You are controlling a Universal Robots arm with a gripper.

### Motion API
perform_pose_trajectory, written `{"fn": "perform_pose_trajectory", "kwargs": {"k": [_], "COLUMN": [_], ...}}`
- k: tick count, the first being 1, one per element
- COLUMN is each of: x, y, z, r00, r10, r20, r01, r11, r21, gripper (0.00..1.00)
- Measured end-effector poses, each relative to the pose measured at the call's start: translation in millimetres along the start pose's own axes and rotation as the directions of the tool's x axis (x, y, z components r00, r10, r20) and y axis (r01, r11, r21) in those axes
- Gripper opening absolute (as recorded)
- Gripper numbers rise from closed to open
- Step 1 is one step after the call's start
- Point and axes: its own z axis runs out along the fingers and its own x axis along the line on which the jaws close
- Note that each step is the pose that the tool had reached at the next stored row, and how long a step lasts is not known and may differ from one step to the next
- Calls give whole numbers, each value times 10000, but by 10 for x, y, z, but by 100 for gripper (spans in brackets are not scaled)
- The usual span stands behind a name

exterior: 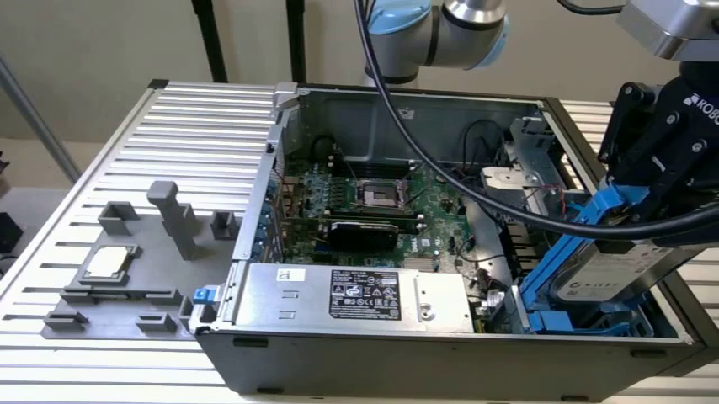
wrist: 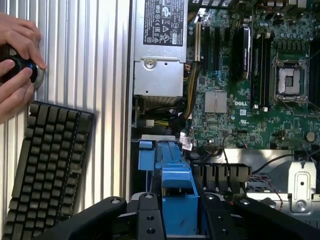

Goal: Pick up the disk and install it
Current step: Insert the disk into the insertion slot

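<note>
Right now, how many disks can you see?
1: the disk, held in the claw, tilted into the case at the exterior view's right. Others may be hidden inside.

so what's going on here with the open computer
The robot arm's hand grips the disk by its blue carrier rails and holds it tilted over the blue drive bay, at the exterior view's right end of the open computer case. The disk is not yet seated. In the wrist view, a person's hands are on a black knob beside a keyboard.
</note>
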Motion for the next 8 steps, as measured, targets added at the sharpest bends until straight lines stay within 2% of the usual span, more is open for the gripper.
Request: {"fn": "perform_pose_trajectory", "kwargs": {"k": [8], "x": [-9], "y": [-6], "z": [80], "r00": [10000], "r10": [26], "r20": [2], "r01": [-26], "r11": [10000], "r21": [-9], "gripper": [33]}}
